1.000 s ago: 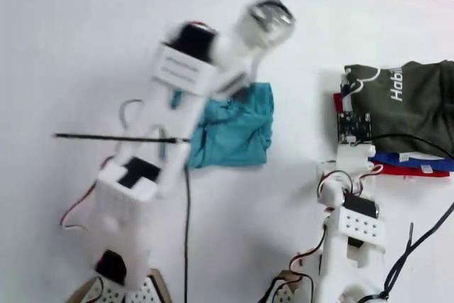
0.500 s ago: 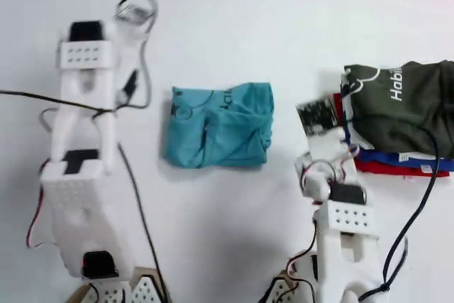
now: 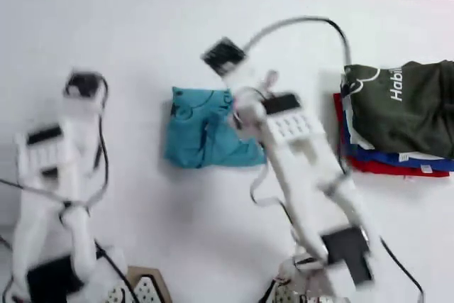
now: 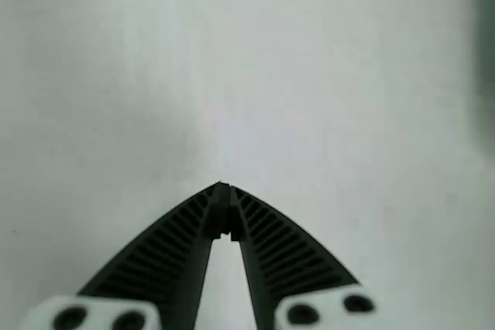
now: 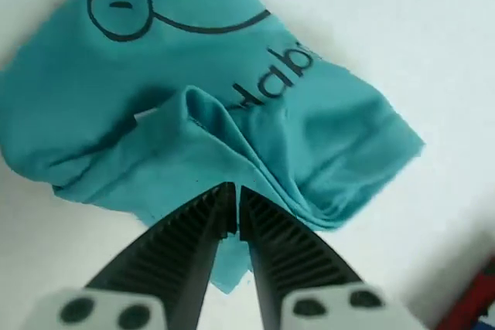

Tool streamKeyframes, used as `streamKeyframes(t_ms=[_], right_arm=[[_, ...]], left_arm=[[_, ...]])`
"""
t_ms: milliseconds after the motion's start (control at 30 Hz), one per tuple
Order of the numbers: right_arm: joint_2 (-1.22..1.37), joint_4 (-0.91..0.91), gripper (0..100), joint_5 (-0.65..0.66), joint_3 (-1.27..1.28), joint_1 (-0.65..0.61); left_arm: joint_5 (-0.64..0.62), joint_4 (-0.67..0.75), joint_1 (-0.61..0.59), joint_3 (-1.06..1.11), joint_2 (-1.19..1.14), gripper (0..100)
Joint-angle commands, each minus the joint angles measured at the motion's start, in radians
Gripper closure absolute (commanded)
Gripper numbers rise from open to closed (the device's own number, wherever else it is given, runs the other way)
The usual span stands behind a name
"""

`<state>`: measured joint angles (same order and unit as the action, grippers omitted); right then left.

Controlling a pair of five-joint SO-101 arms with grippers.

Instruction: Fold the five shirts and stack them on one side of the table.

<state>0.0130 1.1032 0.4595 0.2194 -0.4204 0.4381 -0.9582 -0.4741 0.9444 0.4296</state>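
Observation:
A teal shirt lies roughly folded in the middle of the table, its print facing up. My right gripper has its arm stretched over the shirt's right part. In the right wrist view the right gripper is shut, its tips at a raised fold of the teal shirt; I cannot tell whether cloth is pinched. At the right edge, a dark green shirt tops a stack over a blue shirt and a red shirt. My left gripper is at the far left; the left gripper is shut above the bare white table.
The white table has free room at the back and between the teal shirt and the left arm. Cables trail from both arms near the front edge. The stack sits close to the right arm's side.
The right arm has swung from beside the stack over onto the teal shirt. The left arm has drawn back towards the front left. The teal shirt has stayed where it was.

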Motion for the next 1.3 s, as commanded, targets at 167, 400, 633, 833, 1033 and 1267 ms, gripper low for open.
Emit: streamKeyframes(t_ms=[167, 400, 633, 833, 1033, 1267], right_arm=[[0.367, 0.320, 97.8, 0.000, -0.704, -0.116], [0.582, 0.346, 97.8, 0.000, -0.801, -0.097], [0.598, 0.561, 97.8, 0.006, -0.802, -0.054], [0.596, 0.607, 97.8, 0.025, -0.756, 0.022], [0.415, 0.607, 97.8, 0.158, -0.494, 0.088], [0.128, 0.492, 97.8, 0.180, -0.387, 0.087]], left_arm=[[-0.077, 0.192, -0.012, 0.217, 0.086, 97], [-0.071, 0.193, -0.012, 0.220, 0.083, 97], [-0.071, 0.195, -0.012, 0.220, 0.083, 97], [-0.071, 0.195, -0.012, 0.220, 0.083, 97], [-0.071, 0.206, -0.012, 0.223, 0.083, 97], [-0.071, 0.206, -0.012, 0.223, 0.083, 97]])
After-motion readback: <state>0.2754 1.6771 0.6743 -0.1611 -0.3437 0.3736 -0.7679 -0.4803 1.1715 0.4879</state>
